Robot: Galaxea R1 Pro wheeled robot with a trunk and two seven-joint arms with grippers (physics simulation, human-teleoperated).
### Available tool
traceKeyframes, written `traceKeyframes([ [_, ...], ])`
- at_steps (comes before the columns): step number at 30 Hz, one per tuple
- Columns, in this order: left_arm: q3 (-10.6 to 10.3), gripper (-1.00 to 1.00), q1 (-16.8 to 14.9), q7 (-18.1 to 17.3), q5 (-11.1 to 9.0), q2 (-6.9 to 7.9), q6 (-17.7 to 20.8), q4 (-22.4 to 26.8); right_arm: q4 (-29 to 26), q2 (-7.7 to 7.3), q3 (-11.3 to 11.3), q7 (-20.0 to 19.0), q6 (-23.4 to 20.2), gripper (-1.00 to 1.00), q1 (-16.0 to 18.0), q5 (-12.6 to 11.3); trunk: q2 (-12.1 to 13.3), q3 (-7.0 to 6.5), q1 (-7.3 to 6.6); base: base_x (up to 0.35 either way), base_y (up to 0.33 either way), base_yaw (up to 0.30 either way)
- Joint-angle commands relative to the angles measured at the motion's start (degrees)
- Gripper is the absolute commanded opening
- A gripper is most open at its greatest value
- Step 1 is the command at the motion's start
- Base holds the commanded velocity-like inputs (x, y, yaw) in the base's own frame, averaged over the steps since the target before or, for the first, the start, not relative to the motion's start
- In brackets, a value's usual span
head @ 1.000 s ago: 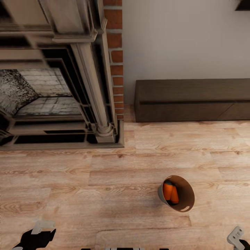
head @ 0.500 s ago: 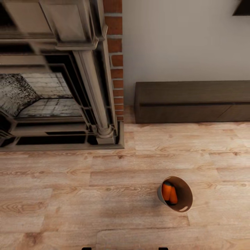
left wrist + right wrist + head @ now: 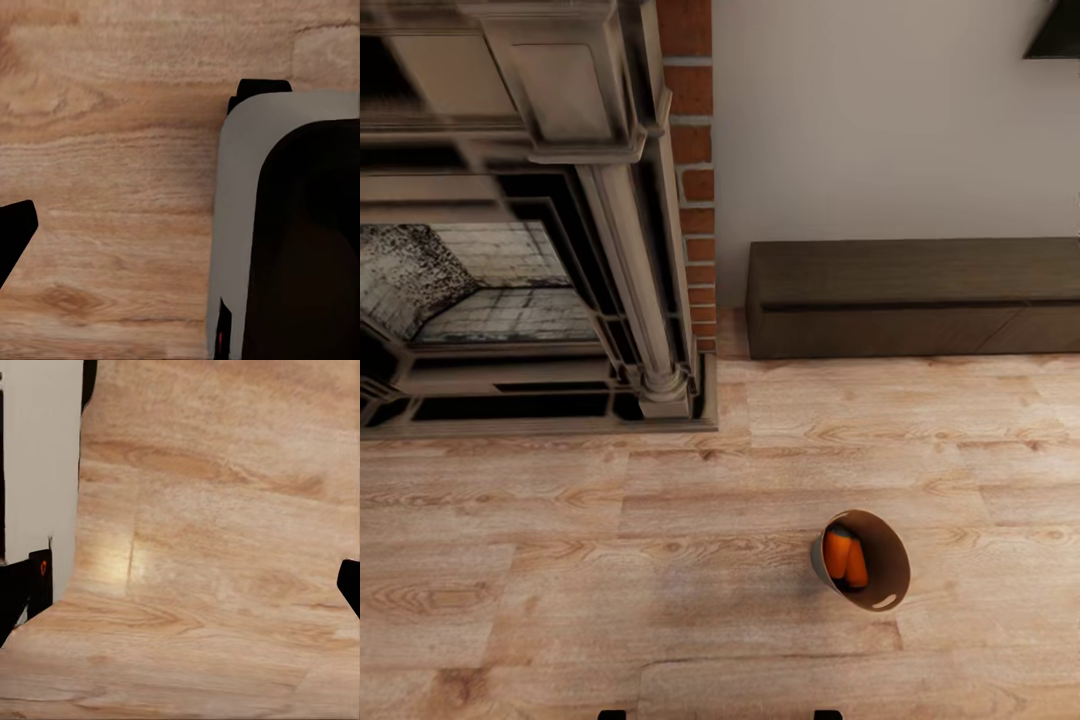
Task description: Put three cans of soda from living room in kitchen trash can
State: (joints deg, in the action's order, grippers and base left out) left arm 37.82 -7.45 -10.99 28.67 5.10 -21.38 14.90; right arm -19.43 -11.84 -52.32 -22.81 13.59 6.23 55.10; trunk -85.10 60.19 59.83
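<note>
bin [image 3: 883,570] upright on wood floor [image 3: 660,560], well out from fireplace [image 3: 510,280] and low dark cabinet [image 3: 910,295] | orange cans [image 3: 843,556] inside it, a dark edge showing above them | jaws: cannot tell how wide, either arm | wrist views: floor planks, robot body parts, nothing between jaws
</note>
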Motion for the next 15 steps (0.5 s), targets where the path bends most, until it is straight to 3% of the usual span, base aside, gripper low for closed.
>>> traceKeyframes([
  [1,0.01,1.00,0.01,0.02,-0.24,0.13,-0.01,-0.46,0.45,0.03,0.02,0.08,-0.01,1.00,0.00,-0.44,0.42,-0.22,-0.23,0.000,0.000,0.000],
  [6,0.05,1.00,0.06,0.23,-1.00,0.80,-0.11,-2.20,1.96,0.33,0.03,0.42,0.02,1.00,0.07,-1.98,2.42,-1.47,-1.32,0.000,0.000,0.000],
  [15,0.06,1.00,0.07,0.43,-1.16,0.80,-0.22,-3.81,2.36,3.25,0.02,4.51,-0.18,1.00,0.88,-2.43,6.03,-3.87,-3.30,0.000,0.000,0.000],
])
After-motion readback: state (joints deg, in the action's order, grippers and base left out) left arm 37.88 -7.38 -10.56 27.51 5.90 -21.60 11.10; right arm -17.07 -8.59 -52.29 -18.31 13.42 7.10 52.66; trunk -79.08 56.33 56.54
